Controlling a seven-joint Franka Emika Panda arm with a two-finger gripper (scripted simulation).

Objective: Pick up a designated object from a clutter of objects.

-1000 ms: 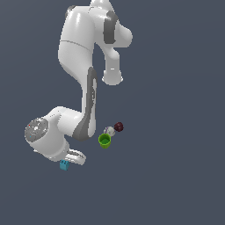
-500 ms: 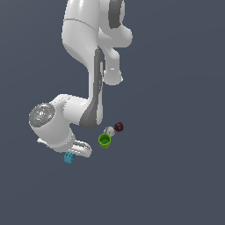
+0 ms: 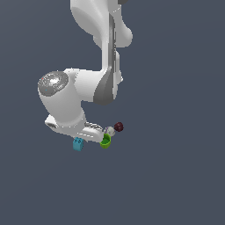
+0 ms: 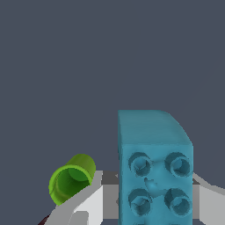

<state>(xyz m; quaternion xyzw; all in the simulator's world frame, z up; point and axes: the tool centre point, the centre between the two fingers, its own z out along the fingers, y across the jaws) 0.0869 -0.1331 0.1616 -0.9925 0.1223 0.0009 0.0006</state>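
Wrist view: the teal brick (image 4: 154,169) sat between the gripper (image 4: 149,197) fingers, held.

The jaws stood narrow, closed against the brick's sides, with the green cup (image 4: 71,179) just beside the brick and the maroon ball (image 3: 118,127) beyond the cup. The grasp step looked done; the next move called for carrying the lifted brick further up and across.

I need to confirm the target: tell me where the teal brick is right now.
In the exterior view the teal brick sits just under the hand, to that view's left of the lime-green cup. The wrist view shows it close, between the fingers.
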